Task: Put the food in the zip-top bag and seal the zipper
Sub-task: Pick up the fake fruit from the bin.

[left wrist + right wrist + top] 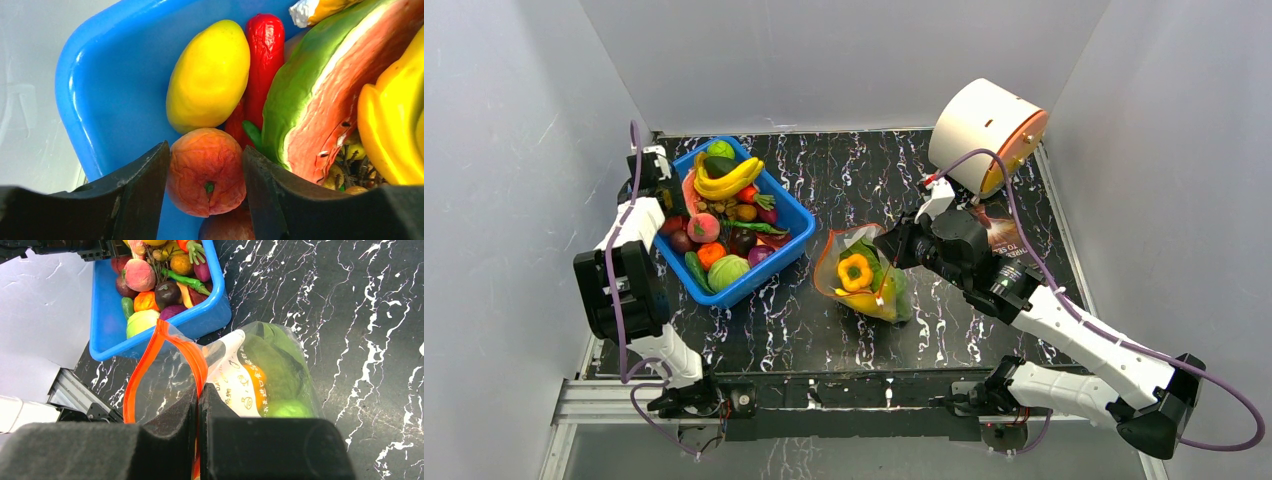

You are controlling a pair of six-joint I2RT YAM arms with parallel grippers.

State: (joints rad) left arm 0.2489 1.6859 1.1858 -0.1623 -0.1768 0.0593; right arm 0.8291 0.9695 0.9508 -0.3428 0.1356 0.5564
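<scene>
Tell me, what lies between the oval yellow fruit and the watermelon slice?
A red chili pepper separates oval yellow fruit from watermelon slice; left wrist view shows it.

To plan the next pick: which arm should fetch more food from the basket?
Left. The left gripper straddles a peach in the blue basket; the right gripper is shut on the zipper.

Right gripper (198,390) is front and centre, both fingers pressed tight together and pinching the orange-red zipper (150,357) of the clear bag (235,357). The strip curls up and left in an open loop. The bag lies on the black marbled table (360,315), with green lettuce (280,360) and something orange showing through the plastic. Just beyond its mouth sits the blue basket (107,325), packed with a pink peach (139,274), a cucumber (127,306), a dark plum (167,292) and more.
</scene>
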